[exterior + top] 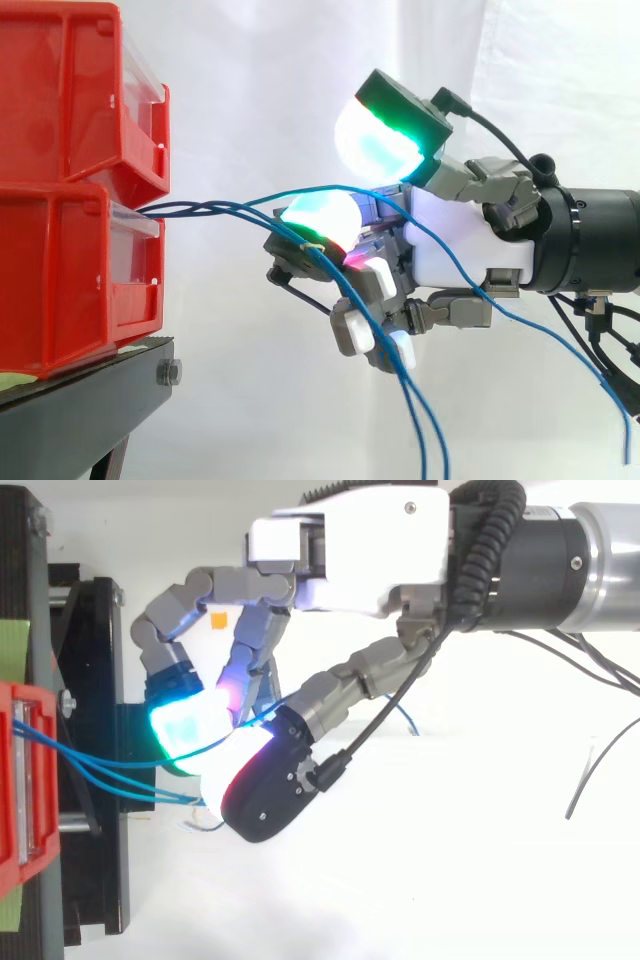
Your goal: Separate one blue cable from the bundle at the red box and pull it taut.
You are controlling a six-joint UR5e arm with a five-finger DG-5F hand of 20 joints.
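Note:
Several blue cables (200, 208) come out of the gap between two stacked red bins (70, 270) at the left. My hand (460, 240) reaches in from the right, just short of the bins. Its fingers are curled, and one blue cable (300, 189) passes between the green-glowing thumb pad (375, 140) and a finger pad (320, 220), pinched there. That cable runs in a shallow arc from the bin, then drops in front of the palm to the lower right. The other cables sag under the fingers and hang down. In the top view the held cable (110, 765) lies above the others (140, 797).
The bins stand on a black stand (90, 400) whose edge lies below the hand. A white curtain hangs behind. An orange square (219, 621) lies on the white floor under the fingers.

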